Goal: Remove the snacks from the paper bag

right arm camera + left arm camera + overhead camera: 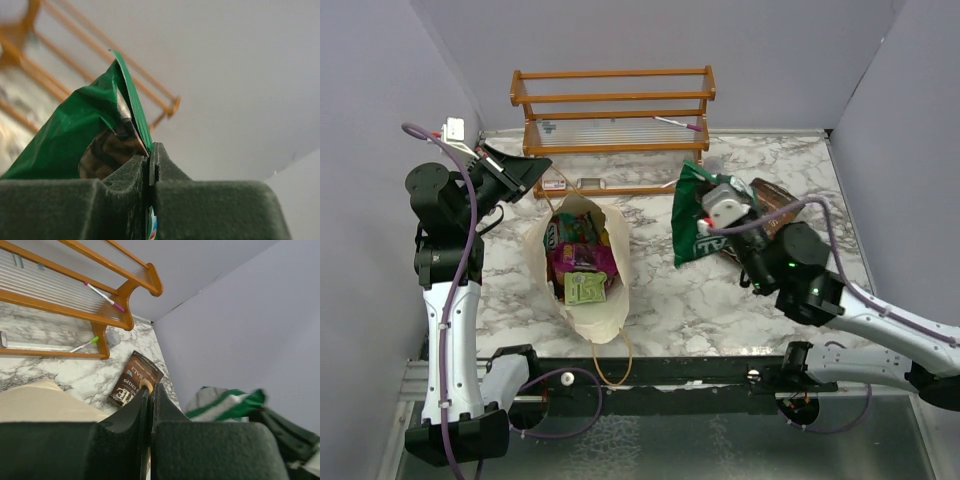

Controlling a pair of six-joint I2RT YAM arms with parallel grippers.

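Note:
The cream paper bag stands open mid-table, with a purple-magenta packet and a light green packet showing inside. My left gripper is at the bag's far left corner, shut on the bag's tan cord handle. My right gripper is shut on the edge of a green packet with white lettering, held to the right of the bag; this packet takes up the left-centre part of the right wrist view. A brown packet lies on the table beyond the right wrist and also shows in the left wrist view.
A wooden rack stands along the back wall, with pens on its shelves. Grey walls close in the left, back and right sides. The bag's other cord handle hangs over the table's near edge.

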